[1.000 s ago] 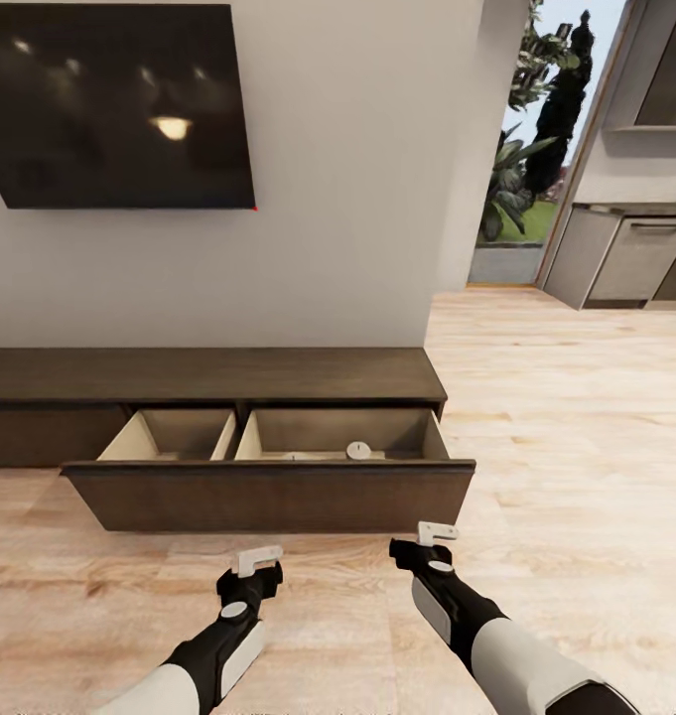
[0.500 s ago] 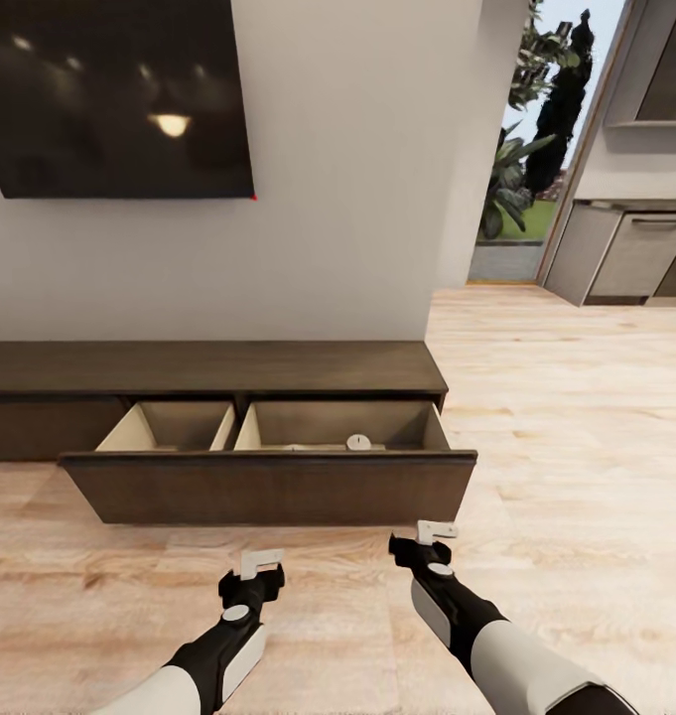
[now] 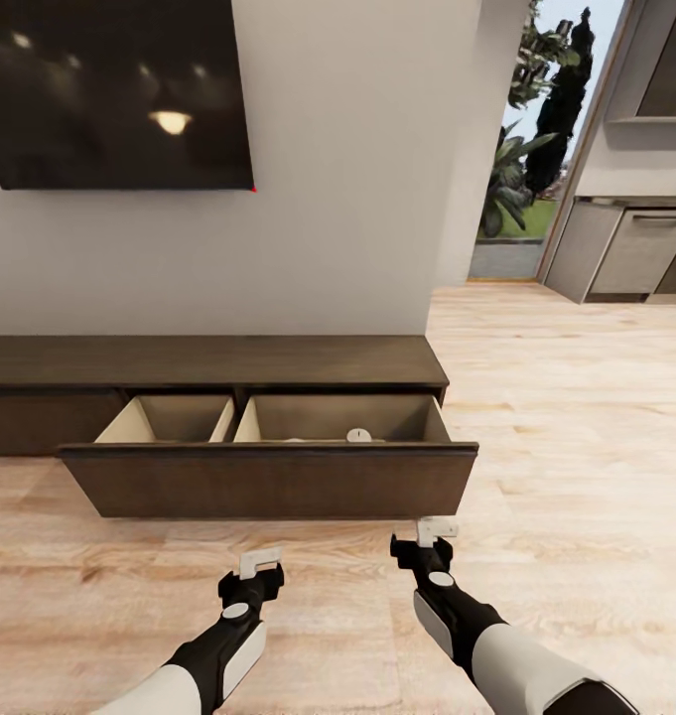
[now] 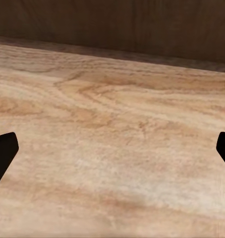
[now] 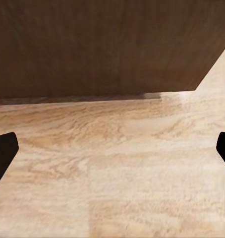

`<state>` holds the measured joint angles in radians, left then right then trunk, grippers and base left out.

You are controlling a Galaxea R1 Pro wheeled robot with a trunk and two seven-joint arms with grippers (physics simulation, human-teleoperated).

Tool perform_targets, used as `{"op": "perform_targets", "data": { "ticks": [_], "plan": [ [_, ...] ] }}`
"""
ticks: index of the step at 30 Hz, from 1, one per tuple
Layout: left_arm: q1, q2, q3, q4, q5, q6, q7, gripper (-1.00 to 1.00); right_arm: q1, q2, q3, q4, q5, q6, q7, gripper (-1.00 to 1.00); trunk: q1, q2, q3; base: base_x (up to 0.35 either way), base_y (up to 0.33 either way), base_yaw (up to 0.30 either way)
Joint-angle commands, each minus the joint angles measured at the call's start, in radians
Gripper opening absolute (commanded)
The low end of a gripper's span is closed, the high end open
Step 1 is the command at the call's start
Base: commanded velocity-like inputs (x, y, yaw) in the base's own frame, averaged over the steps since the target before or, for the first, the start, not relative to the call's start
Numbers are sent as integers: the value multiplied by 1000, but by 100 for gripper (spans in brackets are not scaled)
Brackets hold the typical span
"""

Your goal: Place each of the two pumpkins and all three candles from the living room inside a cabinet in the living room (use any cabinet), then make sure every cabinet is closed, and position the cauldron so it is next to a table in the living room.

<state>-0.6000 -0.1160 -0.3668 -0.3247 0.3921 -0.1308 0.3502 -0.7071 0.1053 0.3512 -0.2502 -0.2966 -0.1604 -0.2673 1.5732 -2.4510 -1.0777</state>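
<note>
Cabinet (image 3: 213,362): long, low, dark wood, against the white wall under a dark wall screen (image 3: 114,94). Its wide drawer (image 3: 268,480) is pulled out, two pale compartments showing. Right compartment holds a candle (image 3: 358,435), only its rounded top and wick visible above the drawer front; a second pale shape just beside it is too hidden to name. Left compartment: nothing visible from this angle.

Left pincer (image 3: 261,564) hovers over the wood floor (image 3: 576,417), a little short of the drawer front, fingers spread wide, nothing between them; its wrist view shows floor, with the dark front across the far edge.

Right pincer (image 3: 437,531) also wide apart and empty, near the drawer's right end, just short of the front. The candle lies beyond it, past the drawer front and slightly to its left.

Grey kitchen units (image 3: 630,258) far right; plants through the doorway.
</note>
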Motion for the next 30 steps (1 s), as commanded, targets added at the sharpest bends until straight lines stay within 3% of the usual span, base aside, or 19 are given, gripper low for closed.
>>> {"op": "perform_targets", "data": {
  "ticks": [1, 7, 24, 30],
  "plan": [
    [0, 0, 0, 0, 0, 0, 0, 100, 0, 0, 0, 2, 3, -2, 0, 100, 0, 0, 0, 0, 0, 0],
    [0, -2, -1, 0, 1, 1, 2, 100, 0, 0, 0, 6, 8, -5, 0, 100, 0, 0, 0, 91, 0, 0],
    [0, -4, -1, -1, -1, 1, 2, 100, 0, 1, -1, 8, 7, -5, 0, 100, 0, 0, 0, 317, 0, 0],
    [0, -8, -3, -1, -2, -6, 2, 100, 0, 1, -1, 8, 7, -5, 0, 100, 0, 0, 0, 72, 0, 0]
  ]
}}
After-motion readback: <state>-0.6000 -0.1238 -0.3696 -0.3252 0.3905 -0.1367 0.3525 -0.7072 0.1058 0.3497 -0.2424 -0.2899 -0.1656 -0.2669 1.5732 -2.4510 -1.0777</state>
